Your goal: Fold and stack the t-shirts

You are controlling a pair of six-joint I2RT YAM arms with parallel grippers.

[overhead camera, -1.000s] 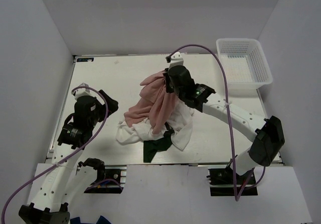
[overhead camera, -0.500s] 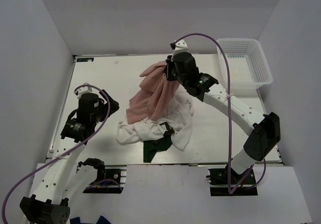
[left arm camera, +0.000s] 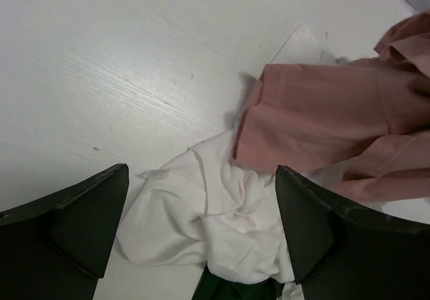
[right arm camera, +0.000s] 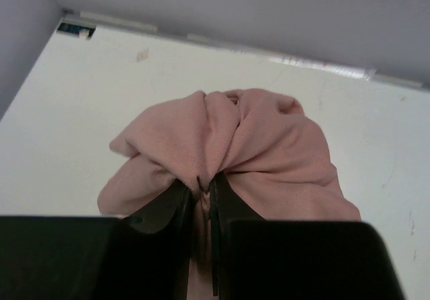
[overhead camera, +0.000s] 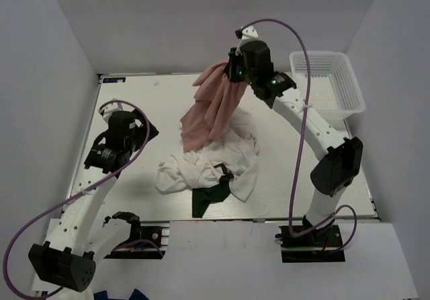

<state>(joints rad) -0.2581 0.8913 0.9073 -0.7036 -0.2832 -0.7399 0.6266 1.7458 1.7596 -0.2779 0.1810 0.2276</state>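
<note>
My right gripper (overhead camera: 232, 71) is shut on the dusty pink t-shirt (overhead camera: 211, 108) and holds it up over the back of the table; the cloth bunches between its jaws in the right wrist view (right arm camera: 222, 145). The shirt's lower end still hangs onto the pile. White t-shirts (overhead camera: 208, 169) lie crumpled mid-table, with the dark green t-shirt (overhead camera: 208, 199) under their near edge. My left gripper (overhead camera: 144, 135) is open and empty, left of the pile; its view shows the white cloth (left arm camera: 215, 219) and pink cloth (left arm camera: 322, 118) between its fingers (left arm camera: 87, 219).
A white plastic lattice basket (overhead camera: 327, 85) stands at the table's back right corner. The white table (overhead camera: 134, 105) is walled by white panels at left, back and right.
My right gripper has lifted the pink t-shirt up and toward the back, pulling it off the pile. My left gripper has moved slightly toward the back.
</note>
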